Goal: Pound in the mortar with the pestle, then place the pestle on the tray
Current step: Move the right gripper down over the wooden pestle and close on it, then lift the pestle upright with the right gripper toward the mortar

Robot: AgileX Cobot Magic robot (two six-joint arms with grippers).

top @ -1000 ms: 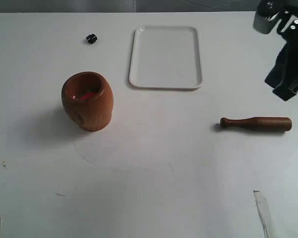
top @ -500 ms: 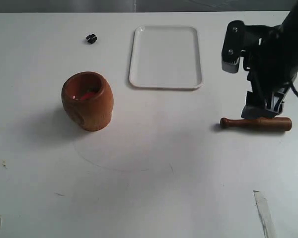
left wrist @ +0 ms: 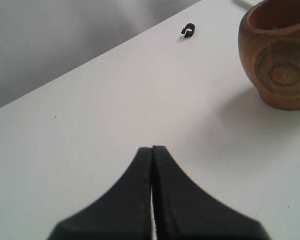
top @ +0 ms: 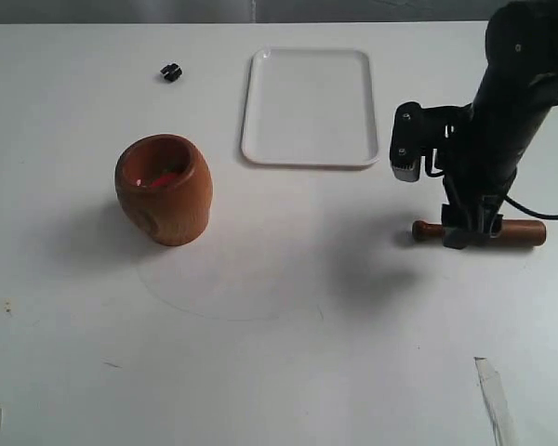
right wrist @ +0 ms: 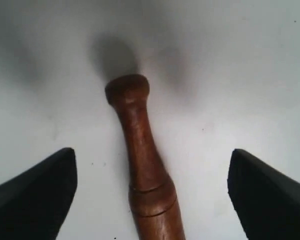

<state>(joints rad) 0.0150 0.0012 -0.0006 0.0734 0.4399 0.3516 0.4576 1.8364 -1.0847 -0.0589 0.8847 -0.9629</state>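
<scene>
The dark brown pestle (top: 521, 232) lies flat on the white table at the right, its small knob (top: 420, 229) pointing toward the middle. My right gripper (top: 471, 232) stands over its narrow part, open, one finger on each side and no contact showing. In the right wrist view the pestle (right wrist: 145, 165) runs between the two wide-apart fingertips (right wrist: 45, 192). The orange-brown mortar (top: 164, 189) stands at the left with reddish bits inside; its side shows as the mortar (left wrist: 280, 60) in the left wrist view. The white tray (top: 310, 108) lies at the back centre. My left gripper (left wrist: 152, 148) is shut, empty.
A small black clip (top: 171, 72) lies at the back left, also seen as the clip (left wrist: 188, 31) in the left wrist view. A strip of clear tape (top: 495, 400) sits near the front right. A faint pencilled arc (top: 232, 311) marks the table before the mortar.
My right arm has come down from the upper right and leftward, until its open gripper straddles the pestle. The pestle, mortar and tray have not moved.
</scene>
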